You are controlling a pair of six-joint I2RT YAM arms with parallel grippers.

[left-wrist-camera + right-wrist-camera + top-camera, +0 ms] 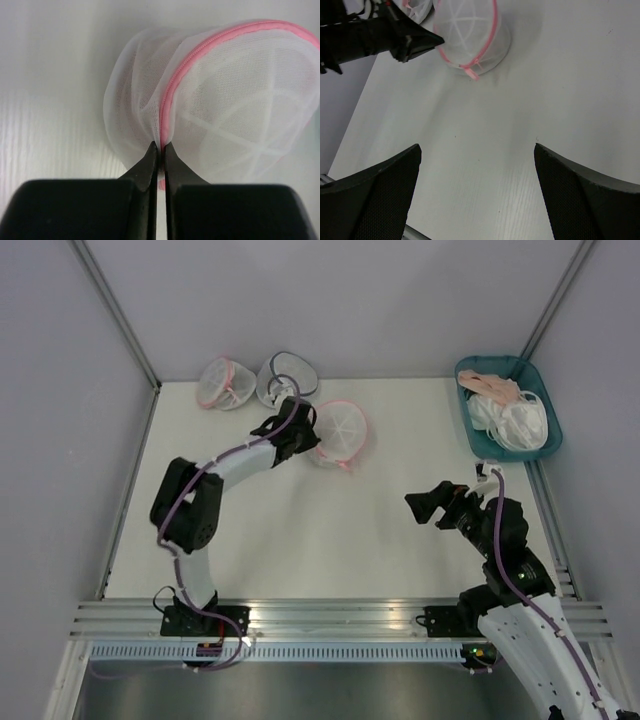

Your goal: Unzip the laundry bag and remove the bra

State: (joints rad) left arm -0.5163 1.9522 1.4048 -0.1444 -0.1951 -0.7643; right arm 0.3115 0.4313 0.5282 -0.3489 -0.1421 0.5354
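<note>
The laundry bag point(340, 430) is a rounded white mesh pouch with a pink zipper rim point(200, 50), lying at the middle back of the table. At its left edge, my left gripper point(313, 438) is shut on the pink rim and the mesh beside it; the left wrist view shows the fingertips point(152, 150) pinching the seam. The right wrist view shows the bag point(475, 30) with a pink tab point(472, 74) sticking out at its near side. My right gripper point(432, 506) hovers open over bare table to the right of the bag, holding nothing. The bra is hidden; only white ribs show through the mesh.
Two more mesh pouches lie at the back left, one pink-rimmed point(222, 382) and one dark-trimmed point(287, 376). A teal tray point(478, 435) at the back right holds pale pink fabric point(490, 387) and white mesh items point(515, 420). Walls close in the table's back and sides.
</note>
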